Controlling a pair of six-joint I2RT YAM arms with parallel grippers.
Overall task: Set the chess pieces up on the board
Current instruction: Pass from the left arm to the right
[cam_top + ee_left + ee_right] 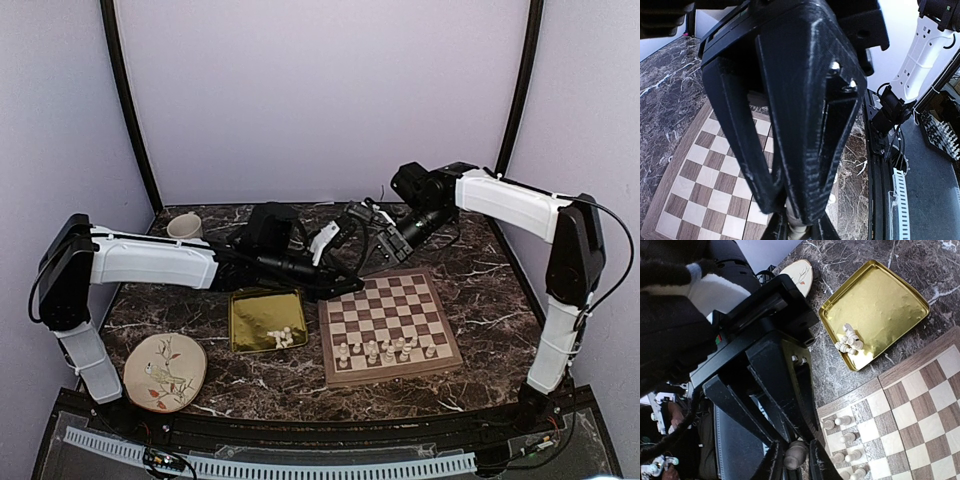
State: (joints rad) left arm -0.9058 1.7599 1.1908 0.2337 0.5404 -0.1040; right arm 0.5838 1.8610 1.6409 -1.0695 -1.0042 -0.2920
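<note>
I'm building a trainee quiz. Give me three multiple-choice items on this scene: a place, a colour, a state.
1. The heap of chess pieces off the board lies: A to its left; B to its right; C behind it.
2. The tray is: A red; B blue; C gold.
3. The left gripper is: A wide open; B shut on a chess piece; C shut on nothing.
Answers: A, they cluster in the tray on the left arm's side; C, it shines gold; B, a cream piece sits pinched in it.

Pale lavender walls [320, 90] enclose a dark veined marble table [490, 300], black poles [130, 110] at corners.
</note>
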